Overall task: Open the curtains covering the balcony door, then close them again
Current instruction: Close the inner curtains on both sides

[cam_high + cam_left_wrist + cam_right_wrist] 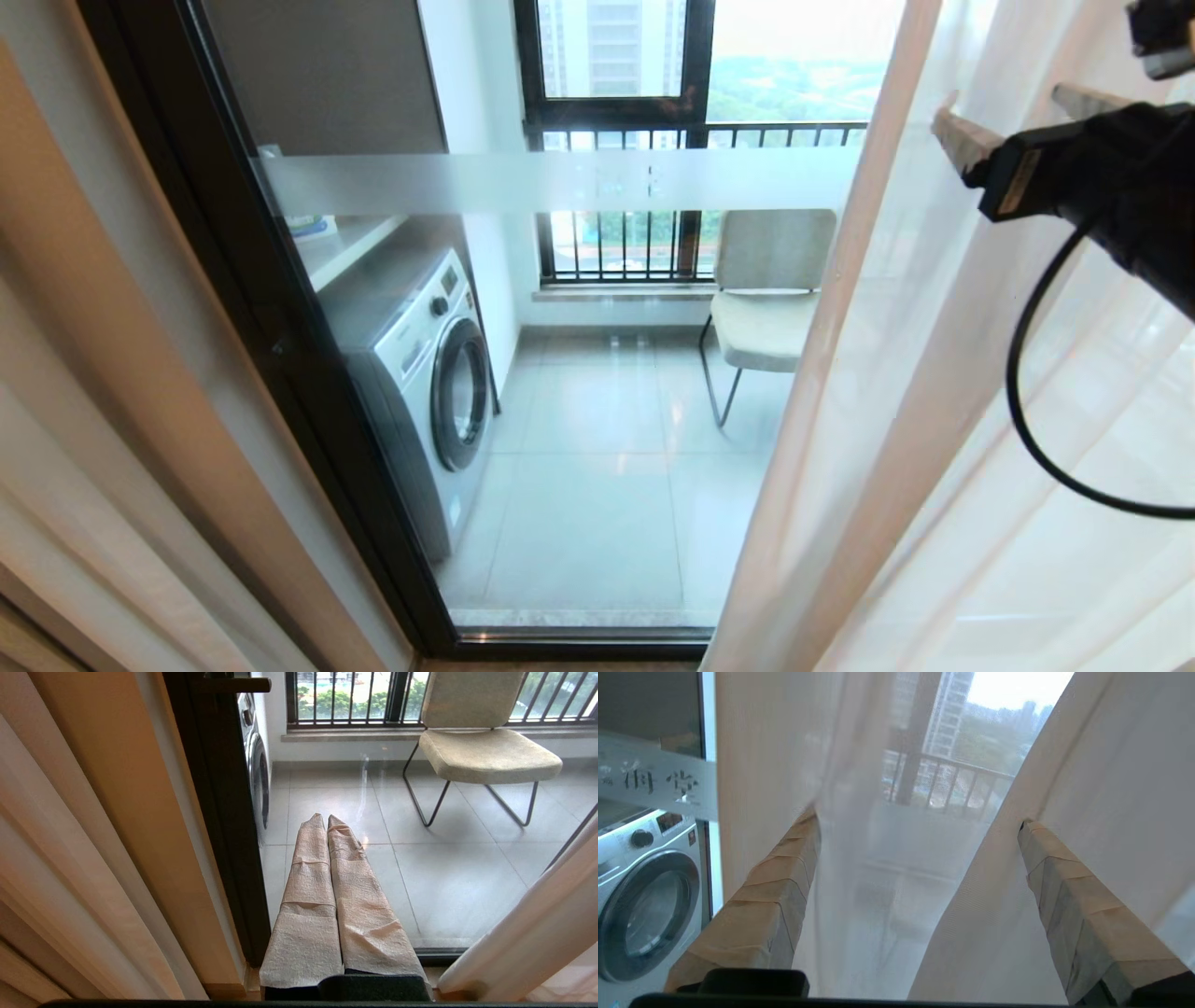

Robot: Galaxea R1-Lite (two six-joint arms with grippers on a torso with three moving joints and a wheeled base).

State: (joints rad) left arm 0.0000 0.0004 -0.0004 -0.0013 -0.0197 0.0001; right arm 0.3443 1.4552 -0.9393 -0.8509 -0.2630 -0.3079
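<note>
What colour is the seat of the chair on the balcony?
The padded fabric chair seat on black wire legs is light beige; the left wrist view shows it best.

Right end effector agape, raised.

Ahead of me a balcony: pale grey tiled floor, a front-loading washing machine at centre left, a beige chair on thin black legs at centre, a barred window at top, daylight outside.
</note>
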